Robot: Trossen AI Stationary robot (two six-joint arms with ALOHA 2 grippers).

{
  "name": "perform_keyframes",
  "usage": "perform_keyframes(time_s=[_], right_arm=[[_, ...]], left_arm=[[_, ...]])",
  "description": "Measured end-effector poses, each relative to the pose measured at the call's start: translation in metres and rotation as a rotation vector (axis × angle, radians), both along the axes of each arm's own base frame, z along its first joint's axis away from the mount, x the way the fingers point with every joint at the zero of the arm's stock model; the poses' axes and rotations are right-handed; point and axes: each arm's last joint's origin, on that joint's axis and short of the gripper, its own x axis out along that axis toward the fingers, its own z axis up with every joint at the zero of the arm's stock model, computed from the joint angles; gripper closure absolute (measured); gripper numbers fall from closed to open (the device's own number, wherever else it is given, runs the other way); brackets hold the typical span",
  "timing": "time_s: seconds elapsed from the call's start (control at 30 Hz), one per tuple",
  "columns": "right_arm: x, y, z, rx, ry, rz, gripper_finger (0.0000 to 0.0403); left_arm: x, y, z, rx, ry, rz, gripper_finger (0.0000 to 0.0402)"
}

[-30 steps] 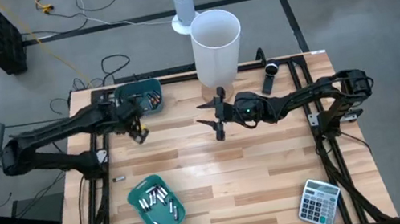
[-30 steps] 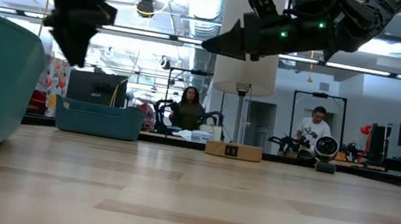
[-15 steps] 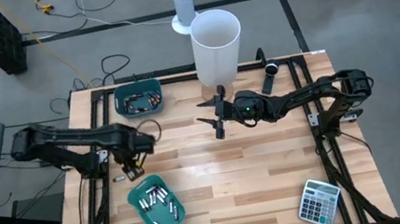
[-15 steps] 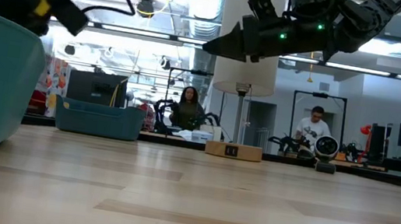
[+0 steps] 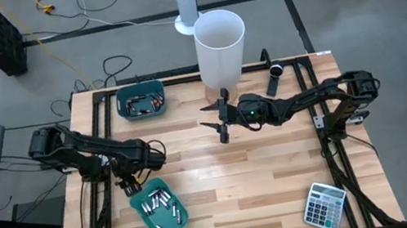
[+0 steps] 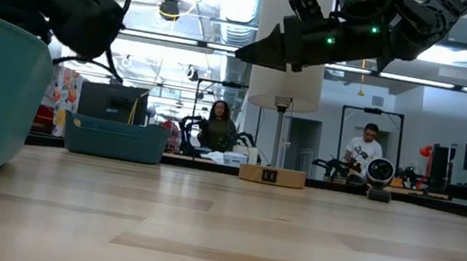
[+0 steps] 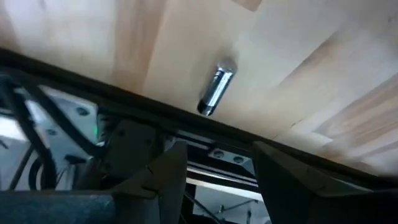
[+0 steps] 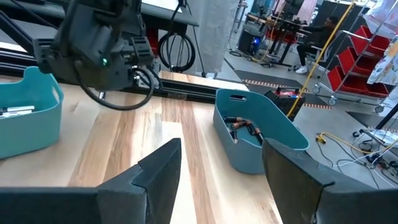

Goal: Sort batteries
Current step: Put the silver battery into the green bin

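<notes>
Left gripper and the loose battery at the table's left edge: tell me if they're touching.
Apart. The left wrist view shows the left gripper with its fingers open and bare wood and the black table frame between them and the battery.

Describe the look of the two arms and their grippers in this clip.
Both arms are dark, jointed and slim. The left gripper has two flat, wedge-shaped black fingers, with a black cable looped beside its wrist. The right gripper has similar angular dark fingers; a small green light glows on its wrist housing.
</notes>
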Motion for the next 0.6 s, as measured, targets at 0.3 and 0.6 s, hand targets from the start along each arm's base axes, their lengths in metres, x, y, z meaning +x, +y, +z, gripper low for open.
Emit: perform_keyframes(time_s=[0.3, 0.6], right_arm=[[0.0, 0.0, 0.001, -0.002, -0.008, 0.0, 0.0164], [0.0, 0.0, 0.001, -0.002, -0.007, 0.0, 0.0164]], left_arm=[[-0.001, -0.002, -0.017, -0.036, -0.082, -0.039, 0.0227], [-0.011, -0.003, -0.034, -0.051, -0.076, -0.026, 0.0227]])
